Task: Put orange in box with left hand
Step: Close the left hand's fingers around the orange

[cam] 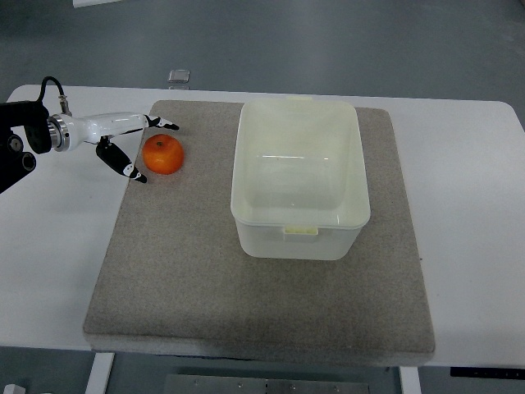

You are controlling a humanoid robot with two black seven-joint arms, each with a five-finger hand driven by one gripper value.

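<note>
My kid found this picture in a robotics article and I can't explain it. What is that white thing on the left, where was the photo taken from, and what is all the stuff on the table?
The single photo looks down steeply from a camera on the robot's own side of a white table. The white and black thing coming in from the left edge is the robot's left hand, a mechanical hand with black-tipped fingers on a white arm. Its fingers are spread and hold nothing. The right hand is out of view.

On the table lies a grey felt-like mat. On the mat sit a round orange fruit and an empty translucent whitish plastic box, apart from each other. The orange lies just beside the open fingers, towards the box; whether they touch it I cannot tell.
</note>
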